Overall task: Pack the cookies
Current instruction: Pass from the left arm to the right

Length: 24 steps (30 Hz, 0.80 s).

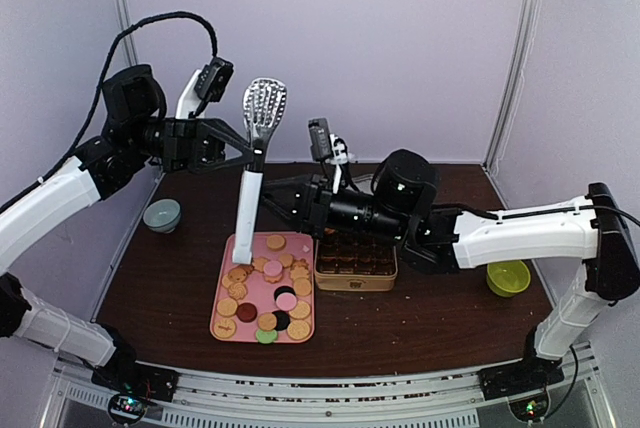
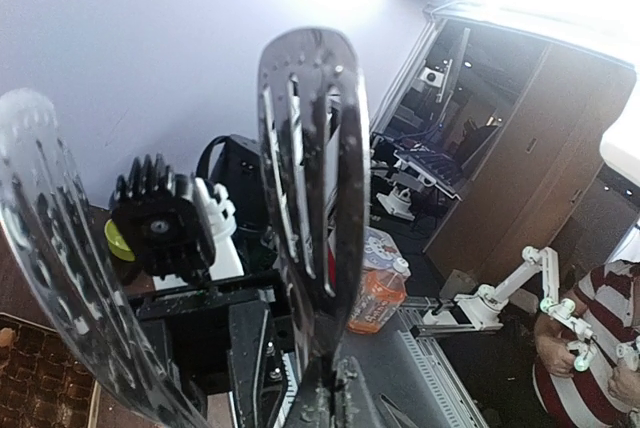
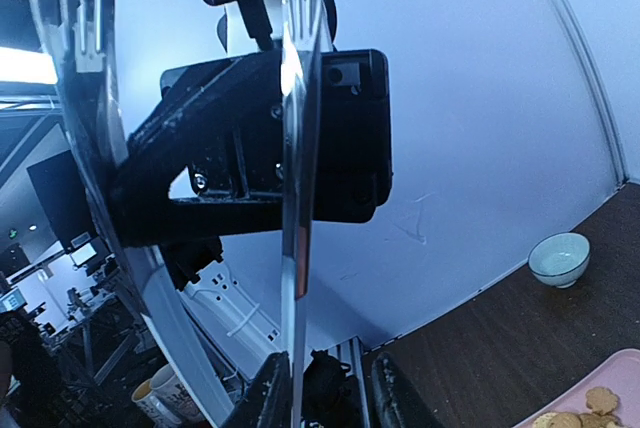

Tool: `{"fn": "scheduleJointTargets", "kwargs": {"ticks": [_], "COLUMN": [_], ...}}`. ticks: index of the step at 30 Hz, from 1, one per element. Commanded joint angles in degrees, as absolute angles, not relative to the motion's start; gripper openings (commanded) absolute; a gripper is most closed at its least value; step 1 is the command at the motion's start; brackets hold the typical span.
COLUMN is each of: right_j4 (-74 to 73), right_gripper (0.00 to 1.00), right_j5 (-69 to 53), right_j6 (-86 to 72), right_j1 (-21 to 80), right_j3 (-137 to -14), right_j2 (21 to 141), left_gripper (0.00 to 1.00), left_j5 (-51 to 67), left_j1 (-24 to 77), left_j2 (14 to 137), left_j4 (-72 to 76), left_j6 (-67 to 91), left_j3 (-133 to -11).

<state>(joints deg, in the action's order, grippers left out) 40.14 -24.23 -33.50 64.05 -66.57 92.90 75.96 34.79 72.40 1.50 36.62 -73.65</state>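
Observation:
Many small cookies (image 1: 268, 288), mostly tan with some pink, dark and green, lie on a pink tray (image 1: 225, 330) at the table's middle. A few show in the right wrist view (image 3: 598, 400). My left gripper (image 1: 252, 153) is shut on metal tongs (image 1: 263, 106) with slotted heads and a white handle, and holds them upright above the tray's far end. In the left wrist view the gripper (image 2: 335, 403) pinches one tong arm (image 2: 315, 178). My right gripper (image 1: 270, 198) is at the handle from the right. Its fingers (image 3: 270, 393) stand apart, with a tong arm (image 3: 300, 198) just inside one of them.
A gold tin (image 1: 356, 278) with brown paper cups stands right of the tray, under my right arm. A grey-blue bowl (image 1: 162, 215) is at the left, also in the right wrist view (image 3: 558, 258). A green bowl (image 1: 508, 276) is at the right.

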Motion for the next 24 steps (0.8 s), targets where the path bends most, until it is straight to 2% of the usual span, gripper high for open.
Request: {"fn": "scheduleJointTargets", "kwargs": {"ticks": [1, 20, 24], "right_j4": [44.72, 50.55, 49.75], "right_gripper": [0.27, 0.3, 0.27], "right_j5": [-29.35, -39.36, -38.9], "right_j6": [-38.4, -46.52, -46.65], "right_j1": [63.44, 62.41, 62.28], "right_j3": [-68.69, -78.63, -80.65], "right_j2": [94.71, 103.2, 104.6], "left_gripper": [0.0, 0.0, 0.0], "left_j5": [78.15, 78.49, 78.59], "left_j1": [36.04, 36.3, 36.31], "left_j2": [70.86, 70.53, 70.4], "left_j4": [7.65, 8.06, 8.24], "left_j6": [39.92, 40.08, 40.1], "left_j3": [-74.1, -72.79, -72.6]}}
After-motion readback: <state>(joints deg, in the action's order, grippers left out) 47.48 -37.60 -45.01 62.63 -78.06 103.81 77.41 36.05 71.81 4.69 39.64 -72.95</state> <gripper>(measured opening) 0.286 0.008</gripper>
